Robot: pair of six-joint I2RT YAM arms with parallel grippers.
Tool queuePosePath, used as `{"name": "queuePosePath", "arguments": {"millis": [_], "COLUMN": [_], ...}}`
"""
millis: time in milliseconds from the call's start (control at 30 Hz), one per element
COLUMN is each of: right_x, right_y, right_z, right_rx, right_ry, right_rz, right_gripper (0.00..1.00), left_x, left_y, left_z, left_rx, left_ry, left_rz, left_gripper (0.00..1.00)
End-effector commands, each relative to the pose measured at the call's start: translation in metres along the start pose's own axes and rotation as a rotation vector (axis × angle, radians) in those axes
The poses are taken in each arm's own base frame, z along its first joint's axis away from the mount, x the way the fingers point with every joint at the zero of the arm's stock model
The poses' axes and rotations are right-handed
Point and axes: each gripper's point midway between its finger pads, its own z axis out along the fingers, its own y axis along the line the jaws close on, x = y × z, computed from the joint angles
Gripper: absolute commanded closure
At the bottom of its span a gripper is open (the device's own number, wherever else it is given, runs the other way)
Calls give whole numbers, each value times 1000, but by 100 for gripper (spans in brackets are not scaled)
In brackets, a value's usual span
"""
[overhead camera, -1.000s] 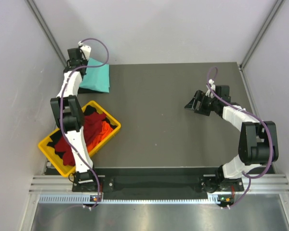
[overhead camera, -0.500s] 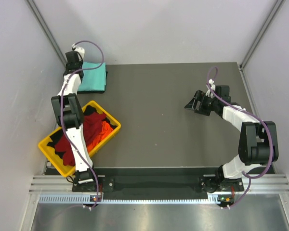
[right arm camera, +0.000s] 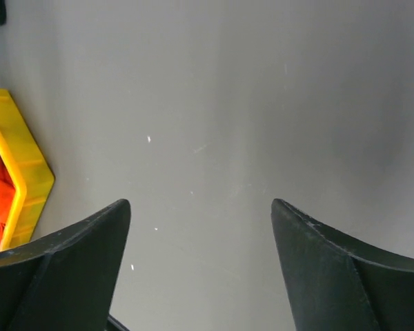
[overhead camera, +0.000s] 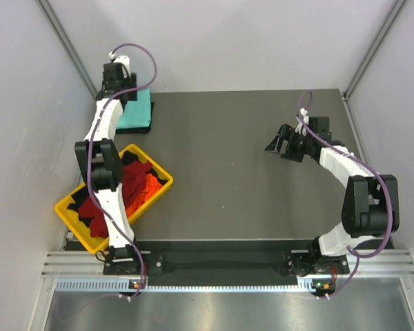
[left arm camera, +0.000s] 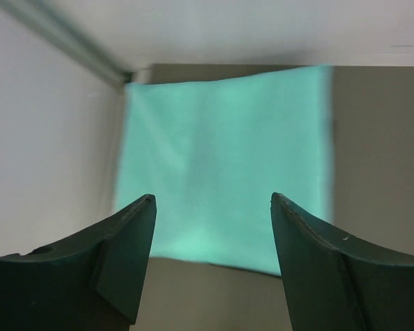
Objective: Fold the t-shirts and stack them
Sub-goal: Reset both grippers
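Grey tabletop (overhead camera: pixel 228 172) between pale walls, top view: a folded mint-teal t-shirt (overhead camera: pixel 139 114) lies flat in the far-left corner with the left gripper (overhead camera: pixel 123 95) raised above it. Loose red, orange and black t-shirts (overhead camera: pixel 127 189) fill the yellow tray (overhead camera: pixel 163 181) at near left, well apart from the right gripper (overhead camera: pixel 272 141) at mid-right. Left wrist view: jaws wide apart, empty, teal cloth beneath them. Right wrist view: jaws equally spread over bare table, holding nothing. The tray probably supplies the next shirt; it lies nearward of the left gripper, the closer arm.
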Motion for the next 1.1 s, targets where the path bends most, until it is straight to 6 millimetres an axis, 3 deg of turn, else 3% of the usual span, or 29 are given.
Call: {"name": "queuePosePath", "arguments": {"millis": [0,33,67,100,133,167,200,233,267,300,333,367,400,467,500,600,800,1067], "right_x": [-23,-26,-27,-25,-27,-24,-20,-21,-20,-15,-18,-14,-7,-3,3,13,24,30], "right_y": [32,43,49,52,62,61,60,65,65,64,73,76,73,76,74,78,84,85], "right_z": [-25,-36,-41,-47,-59,-63,-67,-79,-85,-89,-103,-108,-111,-127,-129,-143,-154,-159], "right_rx": [-16,-24,-33,-39,-54,-40,-28,-29,-16,-12,-26,-33,-33,-28,-25,-41,-74,-90], "right_ry": [-57,-81,-93,-105,-139,-141,-143,-172,-188,-198,-254,-267,-271,-318,-317,-327,-341,-363], "right_rz": [-76,-93,-108,-116,-146,-165,-172,-195,-196,-193,-193,-192,-186,-169,-164,-160,-155,-154], "right_gripper": [14,1,0,1,0,0,1,0,0,0,0,0,0,0,0,0,0,0], "left_x": [-77,-63,-59,-72,-47,-47,-54,-23,-19,4,12,6,36,41,58,65,58,57], "left_y": [-64,-105,-119,-125,-155,-166,-179,-194,-204,-216,-228,-230,-241,-238,-241,-229,-208,-204], "left_z": [-104,-124,-139,-170,-187,-202,-238,-248,-263,-286,-306,-330,-339,-362,-366,-380,-395,-408], "left_rx": [266,410,472,534,645,688,745,784,824,867,945,1005,1047,1082,1085,1077,1029,1057], "left_ry": [-100,-54,-36,-79,-23,-47,-88,-30,-46,-19,-1,-53,7,-2,28,-14,-105,-111], "left_rz": [-117,-100,-128,-133,-138,-140,-134,-129,-123,-119,-152,-167,-167,-199,-198,-236,-261,-272], "left_gripper": [28,29,29,18,8,1,1,1,1,1,1,1,1,1,1,1,1,1]}}
